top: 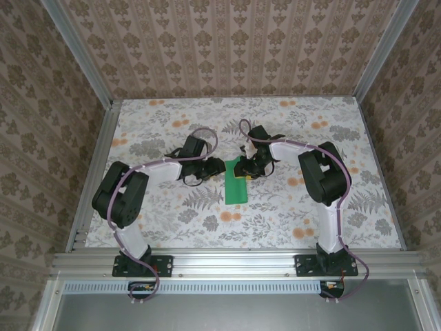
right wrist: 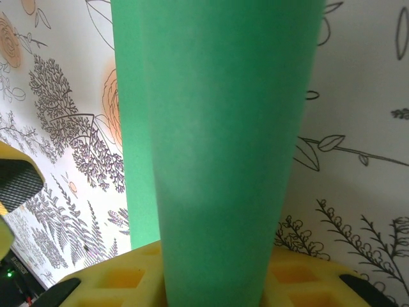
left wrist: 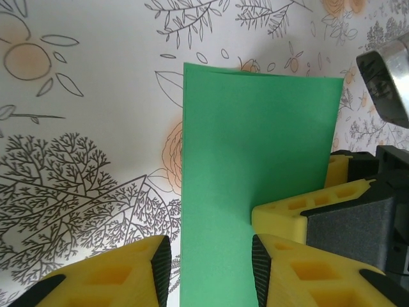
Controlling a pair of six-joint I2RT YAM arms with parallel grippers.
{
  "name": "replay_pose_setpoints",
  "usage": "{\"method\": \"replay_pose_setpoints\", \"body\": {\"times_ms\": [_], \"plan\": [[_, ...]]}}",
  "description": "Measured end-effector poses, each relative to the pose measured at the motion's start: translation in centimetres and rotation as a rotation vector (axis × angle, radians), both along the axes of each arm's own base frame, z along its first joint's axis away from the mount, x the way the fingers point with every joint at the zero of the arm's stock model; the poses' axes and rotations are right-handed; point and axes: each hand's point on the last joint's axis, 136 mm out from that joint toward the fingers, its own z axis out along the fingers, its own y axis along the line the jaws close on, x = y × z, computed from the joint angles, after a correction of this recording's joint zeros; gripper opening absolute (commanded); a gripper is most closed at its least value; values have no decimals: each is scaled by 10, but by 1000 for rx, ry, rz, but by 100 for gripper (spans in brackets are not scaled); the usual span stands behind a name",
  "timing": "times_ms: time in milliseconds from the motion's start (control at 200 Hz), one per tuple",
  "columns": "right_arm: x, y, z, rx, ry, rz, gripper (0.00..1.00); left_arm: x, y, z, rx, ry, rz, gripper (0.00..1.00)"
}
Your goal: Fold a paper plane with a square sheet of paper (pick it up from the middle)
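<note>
While the folded green sheet (top: 236, 187) lies in the middle of the table (top: 289, 221), the right pincer (top: 251, 167) grips its far end (the paper bows up there), and the left pincer (left wrist: 208, 262) stands partly spread astride the sheet's left edge.

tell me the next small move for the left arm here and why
Probably lower the left gripper to press the square sheet of paper flat. The sheet lies folded into a narrow strip, and one long edge runs between the left gripper's parted jaws. The right gripper sits at the far end, where the paper bulges up rather than lying flat.
</note>
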Motion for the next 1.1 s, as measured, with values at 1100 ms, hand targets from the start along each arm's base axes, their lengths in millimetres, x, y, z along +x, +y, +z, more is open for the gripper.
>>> {"method": "replay_pose_setpoints", "body": {"times_ms": [1100], "plan": [[0, 0, -1, -13, 28, -1, 32, -13, -27, -18, 10, 75, -83, 18]]}}
